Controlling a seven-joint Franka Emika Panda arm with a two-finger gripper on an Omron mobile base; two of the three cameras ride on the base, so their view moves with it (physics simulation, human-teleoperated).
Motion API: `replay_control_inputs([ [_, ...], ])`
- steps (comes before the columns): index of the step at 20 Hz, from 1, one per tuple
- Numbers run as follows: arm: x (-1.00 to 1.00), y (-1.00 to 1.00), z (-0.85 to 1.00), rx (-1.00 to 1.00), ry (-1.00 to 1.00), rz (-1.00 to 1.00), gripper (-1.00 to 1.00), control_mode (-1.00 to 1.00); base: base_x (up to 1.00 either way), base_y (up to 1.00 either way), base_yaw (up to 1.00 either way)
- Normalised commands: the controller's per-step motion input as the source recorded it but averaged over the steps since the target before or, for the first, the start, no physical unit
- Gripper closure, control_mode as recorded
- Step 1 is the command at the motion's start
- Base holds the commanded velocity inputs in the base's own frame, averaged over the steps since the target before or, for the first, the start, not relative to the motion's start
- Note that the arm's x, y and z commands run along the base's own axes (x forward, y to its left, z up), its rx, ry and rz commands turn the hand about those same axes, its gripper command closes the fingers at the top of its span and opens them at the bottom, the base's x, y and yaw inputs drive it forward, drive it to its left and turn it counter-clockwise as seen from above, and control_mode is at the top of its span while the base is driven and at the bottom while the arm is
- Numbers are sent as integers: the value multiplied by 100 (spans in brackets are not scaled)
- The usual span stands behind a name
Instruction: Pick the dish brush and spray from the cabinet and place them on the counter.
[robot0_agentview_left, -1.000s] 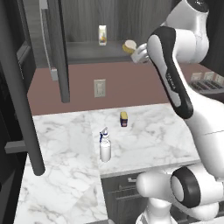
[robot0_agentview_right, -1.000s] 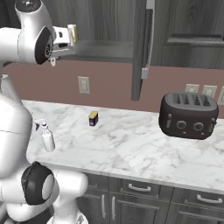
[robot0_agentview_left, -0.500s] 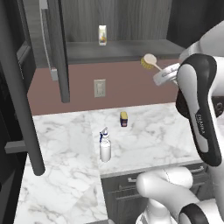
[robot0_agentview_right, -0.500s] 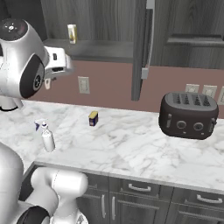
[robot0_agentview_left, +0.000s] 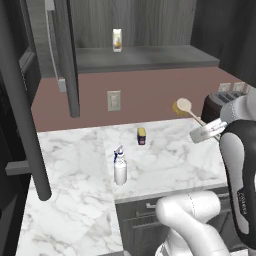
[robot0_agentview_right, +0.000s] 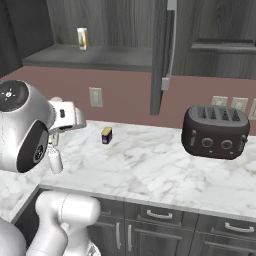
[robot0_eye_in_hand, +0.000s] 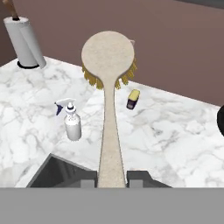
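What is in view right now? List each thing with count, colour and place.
dish brush: one, pale handle, yellow bristles, held above the counter
spray: one, white with blue trigger, upright on the counter
counter: one, white marble, grey veins
cabinet: one, dark grey, door open
carton: one, yellowish, on the cabinet shelf
small block: one, yellow and dark, on the counter near the wall
toaster: one, dark, on the counter
paper towel roll: one, white, upright on the counter
wall outlets: pale, on the brown wall
gripper: one, dark fingers, shut on the brush handle
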Motion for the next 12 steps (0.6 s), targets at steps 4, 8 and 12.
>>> replay_control_inputs([
  [4, -7, -13, -61, -1, -8, 6, 100, -100, 0, 0, 0],
  [8, 2, -20, -58, 0, -5, 4, 100, -100, 0, 0, 0],
  [12, 44, -33, -64, 0, 0, 8, 100, -100, 0, 0, 0],
])
